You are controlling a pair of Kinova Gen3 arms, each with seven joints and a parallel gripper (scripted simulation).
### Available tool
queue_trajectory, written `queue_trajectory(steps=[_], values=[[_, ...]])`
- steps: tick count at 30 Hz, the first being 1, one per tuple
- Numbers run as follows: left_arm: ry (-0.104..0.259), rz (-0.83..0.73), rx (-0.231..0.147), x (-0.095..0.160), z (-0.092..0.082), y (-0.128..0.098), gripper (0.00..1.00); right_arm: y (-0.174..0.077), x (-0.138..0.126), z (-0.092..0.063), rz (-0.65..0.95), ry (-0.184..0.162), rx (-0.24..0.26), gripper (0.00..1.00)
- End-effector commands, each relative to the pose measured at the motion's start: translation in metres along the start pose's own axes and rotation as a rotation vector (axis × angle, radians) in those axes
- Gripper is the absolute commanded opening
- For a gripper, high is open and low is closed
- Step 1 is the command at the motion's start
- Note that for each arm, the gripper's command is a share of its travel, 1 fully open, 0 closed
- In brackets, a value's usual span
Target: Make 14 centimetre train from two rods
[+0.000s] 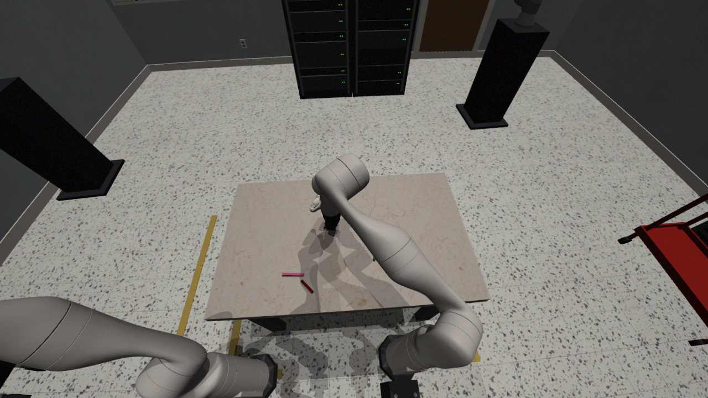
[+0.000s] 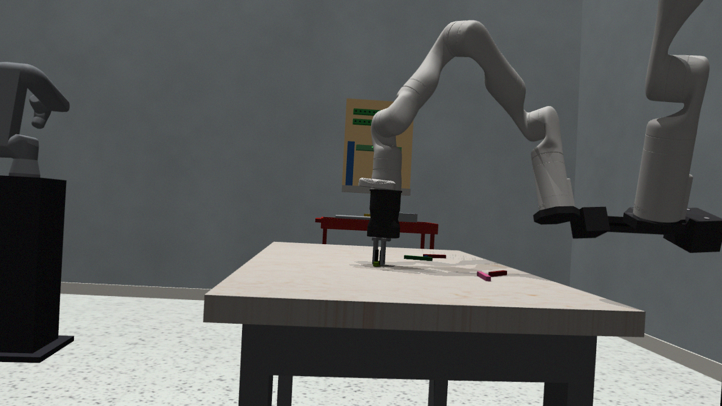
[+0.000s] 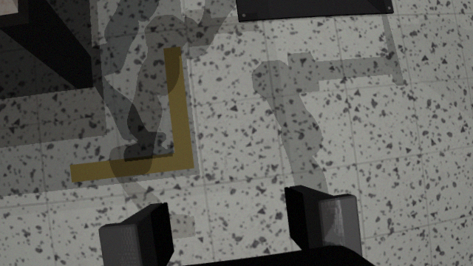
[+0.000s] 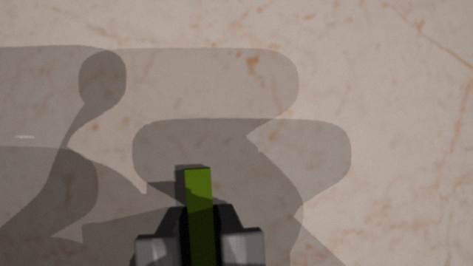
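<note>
My right gripper (image 1: 329,229) (image 2: 379,263) (image 4: 202,232), clamped on the lime rod (image 1: 324,226) (image 2: 375,263) (image 4: 198,181) low at the counter (image 1: 420,198) (image 2: 423,315) (image 3: 7,7) (image 4: 369,55), appears to be placing one half of the train, which next calls for release, then the pink rod (image 1: 292,274) (image 2: 483,276), lying toward the arms' edge.

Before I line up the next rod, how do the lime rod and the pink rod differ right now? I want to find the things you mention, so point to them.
The lime rod (image 2: 375,263) (image 4: 199,192) is between the right gripper's (image 2: 379,263) (image 4: 200,236) fingers; the pink rod (image 1: 292,275) (image 2: 483,276) lies on the table with no gripper at it. The lime rod is the shorter by colour code, the pink rod the longer. Both are straight, slim bars.
</note>
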State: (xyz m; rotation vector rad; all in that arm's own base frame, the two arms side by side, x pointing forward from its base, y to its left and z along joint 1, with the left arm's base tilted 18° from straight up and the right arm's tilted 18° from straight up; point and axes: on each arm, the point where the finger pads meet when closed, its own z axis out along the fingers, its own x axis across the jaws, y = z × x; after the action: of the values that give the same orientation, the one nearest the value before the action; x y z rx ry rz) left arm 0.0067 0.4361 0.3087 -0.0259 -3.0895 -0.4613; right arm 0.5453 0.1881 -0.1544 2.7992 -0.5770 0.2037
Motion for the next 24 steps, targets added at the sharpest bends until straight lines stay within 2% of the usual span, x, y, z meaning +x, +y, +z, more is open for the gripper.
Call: queue_trajectory(steps=[1, 9, 10, 14, 15, 17, 18, 20, 21, 23, 24], values=[[-0.004, 0.002, -0.001, -0.0009, -0.0005, 0.0010, 1.00, -0.0039, 0.0019, -0.0009, -0.011, 0.005, 0.009, 0.24], [-0.004, 0.002, -0.001, -0.0009, -0.0005, 0.0010, 1.00, -0.0039, 0.0019, -0.0009, -0.011, 0.005, 0.009, 0.24], [-0.004, 0.002, -0.001, -0.0009, -0.0005, 0.0010, 1.00, -0.0039, 0.0019, -0.0009, -0.011, 0.005, 0.009, 0.30], [-0.004, 0.002, -0.001, -0.0009, -0.0005, 0.0010, 1.00, -0.0039, 0.0019, -0.0009, -0.011, 0.005, 0.009, 0.30], [-0.004, 0.002, -0.001, -0.0009, -0.0005, 0.0010, 1.00, -0.0039, 0.0019, -0.0009, -0.011, 0.005, 0.009, 0.36], [-0.004, 0.002, -0.001, -0.0009, -0.0005, 0.0010, 1.00, -0.0039, 0.0019, -0.0009, -0.011, 0.005, 0.009, 0.36], [-0.004, 0.002, -0.001, -0.0009, -0.0005, 0.0010, 1.00, -0.0038, 0.0019, -0.0009, -0.011, 0.005, 0.009, 0.42], [-0.004, 0.002, -0.001, -0.0009, -0.0005, 0.0010, 1.00, -0.0038, 0.0019, -0.0009, -0.011, 0.005, 0.009, 0.42], [-0.004, 0.002, -0.001, -0.0009, -0.0005, 0.0010, 1.00, -0.0038, 0.0019, -0.0009, -0.011, 0.005, 0.009, 0.48], [-0.004, 0.002, -0.001, -0.0009, -0.0005, 0.0010, 1.00, -0.0038, 0.0019, -0.0009, -0.011, 0.005, 0.009, 0.48], [-0.004, 0.002, -0.001, -0.0009, -0.0005, 0.0010, 1.00, -0.0038, 0.0019, -0.0009, -0.011, 0.005, 0.009, 0.54]])
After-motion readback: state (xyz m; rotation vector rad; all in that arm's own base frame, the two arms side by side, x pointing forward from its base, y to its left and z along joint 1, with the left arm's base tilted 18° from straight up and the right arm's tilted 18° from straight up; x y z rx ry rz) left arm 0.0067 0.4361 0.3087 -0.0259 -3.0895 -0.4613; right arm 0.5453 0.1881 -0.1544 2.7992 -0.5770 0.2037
